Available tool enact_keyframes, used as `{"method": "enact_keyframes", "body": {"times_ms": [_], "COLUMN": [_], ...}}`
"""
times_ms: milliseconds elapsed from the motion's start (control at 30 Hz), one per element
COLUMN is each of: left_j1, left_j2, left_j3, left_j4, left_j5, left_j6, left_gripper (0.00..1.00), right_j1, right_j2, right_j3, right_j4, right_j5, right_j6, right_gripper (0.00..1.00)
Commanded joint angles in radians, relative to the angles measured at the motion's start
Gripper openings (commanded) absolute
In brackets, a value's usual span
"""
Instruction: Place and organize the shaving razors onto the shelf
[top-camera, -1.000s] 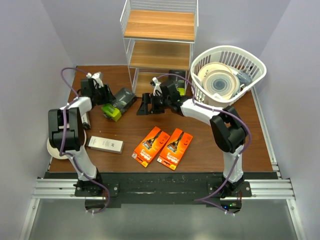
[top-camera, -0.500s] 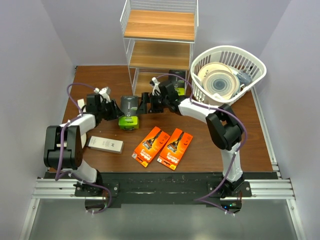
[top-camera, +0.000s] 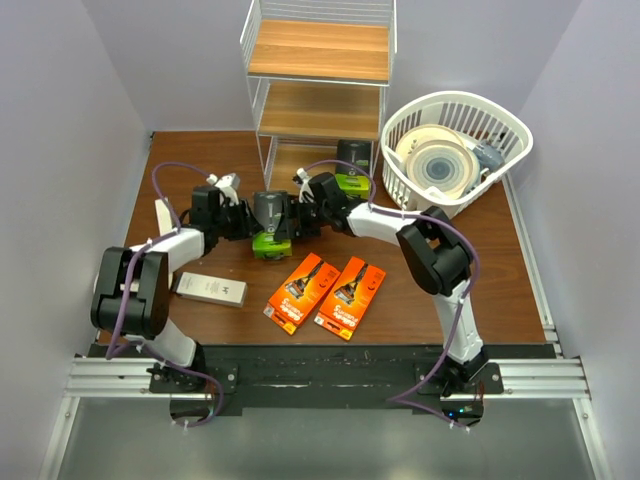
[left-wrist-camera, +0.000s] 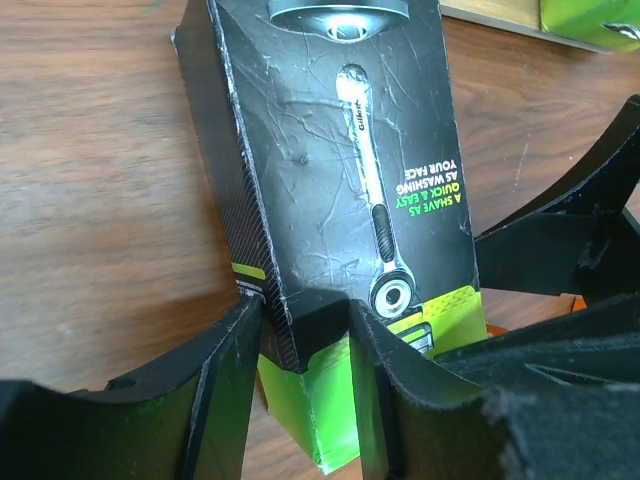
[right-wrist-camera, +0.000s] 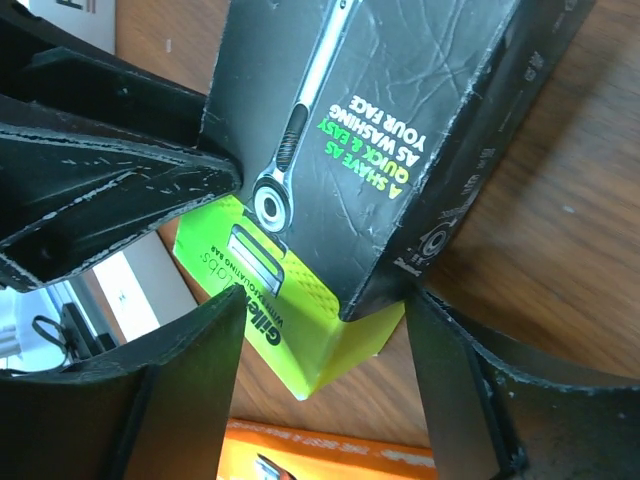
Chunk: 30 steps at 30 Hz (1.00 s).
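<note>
The left gripper (left-wrist-camera: 305, 335) has its jaws clamped on the lime-green end of a black cardboard razor box (left-wrist-camera: 340, 180), which sits mid-way across the brown bench (top-camera: 500, 290), before the white-wire, wooden-board shelf (top-camera: 318, 50). The right gripper (right-wrist-camera: 325, 300) straddles the box, but I cannot tell if its jaws pinch. The left should release only once the right holds firmly.

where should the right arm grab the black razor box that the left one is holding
Pinch the black razor box across its thin depth on the free long edge, coming from the side opposite the left end effector, which clamps the other edge near the lime end.
</note>
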<state>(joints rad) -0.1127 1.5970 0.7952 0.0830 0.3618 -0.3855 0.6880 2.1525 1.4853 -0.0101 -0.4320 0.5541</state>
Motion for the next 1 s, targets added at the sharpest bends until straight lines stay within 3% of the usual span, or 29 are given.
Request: {"method": "enact_keyframes", "body": {"times_ms": [0,233,333,433,467,533,667,767,967], "left_j1": [-0.073,-0.077,-0.07,-0.019,0.023,0.063,0.103,0.1,0.093], "left_j2": [0.029,0.072,0.06,-0.047,-0.116,-0.175,-0.235,-0.238,-0.151], "left_j3": [0.047,0.123,0.186,0.153,0.129,0.04,-0.124,-0.247,-0.255], "left_j4": [0.04,0.067,-0.073,-0.214,-0.227,-0.221,-0.114,0.073,0.155], "left_j5": [0.048,0.042,-0.041,-0.089,-0.087,-0.022,0.156,0.261,0.315], "left_j6": [-0.047,-0.046,-0.043,-0.088,-0.105,-0.147,-0.208,-0.283,-0.293], "left_gripper": [0.45,0.51,0.61,0.7,0.77,0.8,0.73,0.65,0.57], "right_j1": [0.012,0.01,0.01,0.001,-0.004,-0.014,-0.028,-0.033,-0.035], "right_j2": [-0.101,-0.123,-0.131,-0.141,-0.146,-0.154,-0.166,-0.172,-0.18], "right_j3": [-0.034,-0.054,-0.051,-0.054,-0.056,-0.065,-0.082,-0.097,-0.118], "right_j4": [0.024,0.013,-0.027,-0.039,-0.04,-0.041,-0.04,-0.042,-0.033], "right_j5": [0.009,0.039,0.071,0.081,0.084,0.079,0.075,0.07,0.072], "right_j6": [-0.039,-0.059,-0.065,-0.068,-0.066,-0.062,-0.054,-0.049,-0.046], "right_gripper": [0.67,0.64,0.69,0.73,0.74,0.77,0.79,0.8,0.8]}}
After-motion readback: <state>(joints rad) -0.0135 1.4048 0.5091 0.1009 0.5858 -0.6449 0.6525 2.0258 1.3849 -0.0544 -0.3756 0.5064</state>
